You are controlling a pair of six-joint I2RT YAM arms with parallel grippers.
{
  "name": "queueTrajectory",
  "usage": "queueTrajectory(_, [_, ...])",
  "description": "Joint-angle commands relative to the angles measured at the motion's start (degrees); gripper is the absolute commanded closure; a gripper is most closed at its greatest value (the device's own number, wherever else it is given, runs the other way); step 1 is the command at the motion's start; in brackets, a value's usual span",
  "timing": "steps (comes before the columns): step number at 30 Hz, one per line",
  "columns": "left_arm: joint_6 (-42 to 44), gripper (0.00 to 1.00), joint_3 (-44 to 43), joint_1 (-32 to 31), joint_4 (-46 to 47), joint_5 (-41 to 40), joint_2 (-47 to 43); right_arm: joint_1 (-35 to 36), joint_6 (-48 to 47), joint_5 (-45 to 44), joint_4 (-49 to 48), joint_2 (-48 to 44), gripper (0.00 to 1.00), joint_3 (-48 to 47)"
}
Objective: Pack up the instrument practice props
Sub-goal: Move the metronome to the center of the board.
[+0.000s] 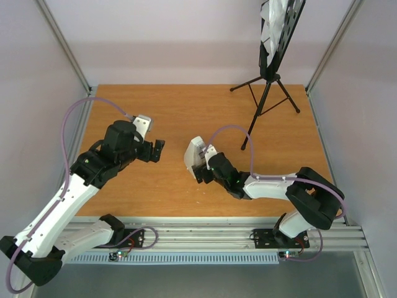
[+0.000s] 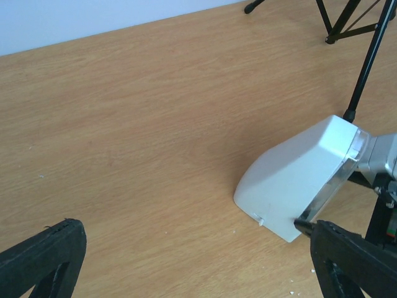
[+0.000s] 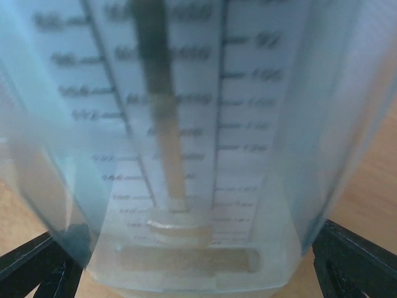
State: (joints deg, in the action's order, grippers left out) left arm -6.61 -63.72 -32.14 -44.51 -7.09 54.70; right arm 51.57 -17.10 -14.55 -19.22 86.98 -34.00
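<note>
The white metronome (image 1: 195, 157) with its clear cover stands upright at the table's middle, front toward the right arm. My right gripper (image 1: 205, 169) is open and straddles it. In the right wrist view the metronome (image 3: 186, 155) fills the frame, scale and pendulum showing, with a black finger (image 3: 350, 261) on each side. I cannot tell whether the fingers touch it. My left gripper (image 1: 159, 151) stands open and empty a little to its left; its wrist view shows the metronome (image 2: 298, 177). The black music stand (image 1: 271, 74) stands at the back right, holding white sheet-music pages (image 1: 274, 22).
The stand's tripod legs (image 1: 263, 93) spread over the back right of the wooden table (image 1: 167, 118) and also show in the left wrist view, legs (image 2: 366, 62). Grey walls and metal posts close in the sides. A purple cable (image 1: 232, 133) loops above the right arm.
</note>
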Motion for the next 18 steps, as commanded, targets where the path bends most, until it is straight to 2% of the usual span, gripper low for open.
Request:
queueTrajectory(1, [1.25, 0.01, 0.66, 0.28, 0.81, -0.16, -0.50, -1.60, -5.93, 2.02, -4.78, 0.99, 0.02, -2.24])
queueTrajectory(9, [1.16, 0.01, 1.04, 0.24, 1.09, 0.08, -0.55, -1.57, -8.69, 6.77, -9.80, 6.81, 0.05, -5.29])
queueTrajectory(18, [0.91, 0.01, 1.45, 0.24, 1.44, 0.17, -1.45, -0.77, -11.11, 11.49, -9.99, 16.15, 0.08, -14.21])
